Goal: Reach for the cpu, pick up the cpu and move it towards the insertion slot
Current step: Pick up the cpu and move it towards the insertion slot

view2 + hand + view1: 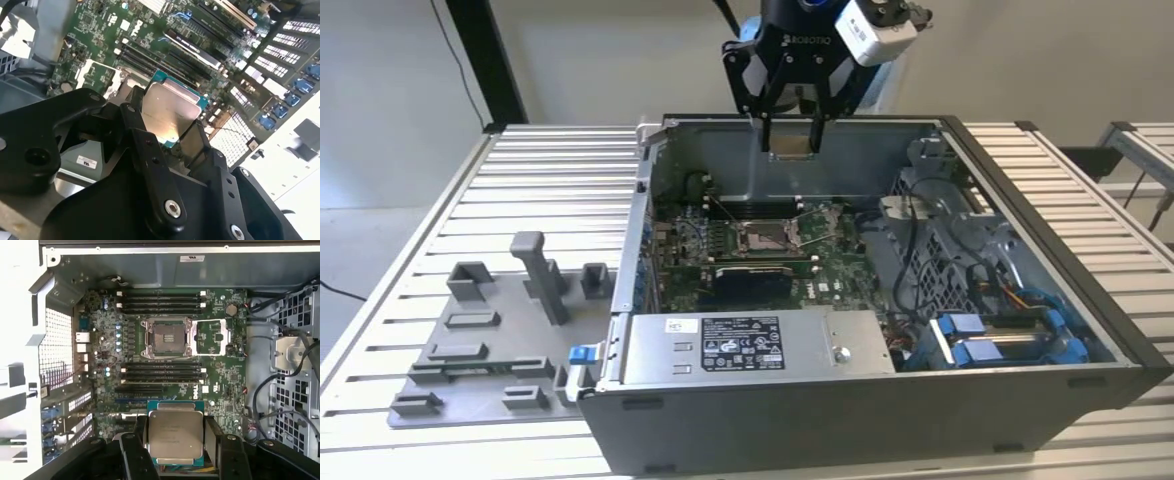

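- We have the cpu [789, 147] up in the air, pinched between the jaws of the gripper [790, 146], above the inside of the open computer case [1067, 300] that stands on the slatted worktop [547, 190].
- The insertion slot [762, 237] lies below the chip and nearer the case's front wall; in the exterior view the two are well apart, the slot roughly under the chip and a little toward that view's left.
- In the first wrist view the cpu [175, 434] shows its silvery top, with the insertion slot [167, 338] open across the green motherboard [225, 380], its metal frame [212, 337] swung aside beside the brownish centre. A bank of memory slots [162, 374] lies between the chip and the socket there.
- The chip is square, so it has no long axis; its edges look about parallel to the socket's edges in that view.
- The jaws are closed onto two opposite edges of the cpu [167, 112], one finger on each side, as both wrist views show; they touch nothing else.
- The grey fixture tray [494, 340] sits on the worktop beside the case, on the exterior view's left, well clear of the gripper.
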Controlling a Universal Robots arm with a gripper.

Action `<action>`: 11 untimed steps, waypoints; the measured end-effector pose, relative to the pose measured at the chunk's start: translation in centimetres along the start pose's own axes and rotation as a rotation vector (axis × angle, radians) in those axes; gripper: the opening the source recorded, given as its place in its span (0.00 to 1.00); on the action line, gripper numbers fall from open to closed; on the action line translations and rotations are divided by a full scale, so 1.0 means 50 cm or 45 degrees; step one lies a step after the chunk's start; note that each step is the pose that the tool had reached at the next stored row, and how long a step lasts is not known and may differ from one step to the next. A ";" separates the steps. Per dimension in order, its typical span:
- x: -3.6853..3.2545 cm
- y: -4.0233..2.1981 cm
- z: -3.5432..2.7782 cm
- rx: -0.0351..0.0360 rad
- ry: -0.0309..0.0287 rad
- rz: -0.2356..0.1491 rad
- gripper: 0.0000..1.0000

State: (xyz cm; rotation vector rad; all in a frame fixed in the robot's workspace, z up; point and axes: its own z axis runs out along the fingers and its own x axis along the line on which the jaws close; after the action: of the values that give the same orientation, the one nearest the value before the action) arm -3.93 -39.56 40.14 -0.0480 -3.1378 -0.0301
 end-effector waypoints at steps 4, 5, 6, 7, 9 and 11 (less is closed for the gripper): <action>0.002 0.026 0.006 0.0000 0.0000 0.002 0.00; 0.003 0.031 0.007 0.0000 -0.0001 0.002 0.00; 0.003 0.036 0.009 0.0000 -0.0001 0.002 0.00; 0.004 0.041 0.010 0.0000 -0.0001 0.003 0.00; 0.006 0.051 0.013 0.0000 -0.0001 0.003 0.00; 0.008 0.062 0.016 -0.0001 -0.0001 0.003 0.00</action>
State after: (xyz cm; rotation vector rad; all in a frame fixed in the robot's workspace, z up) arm -4.23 -36.45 39.41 -0.0522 -3.1378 -0.0303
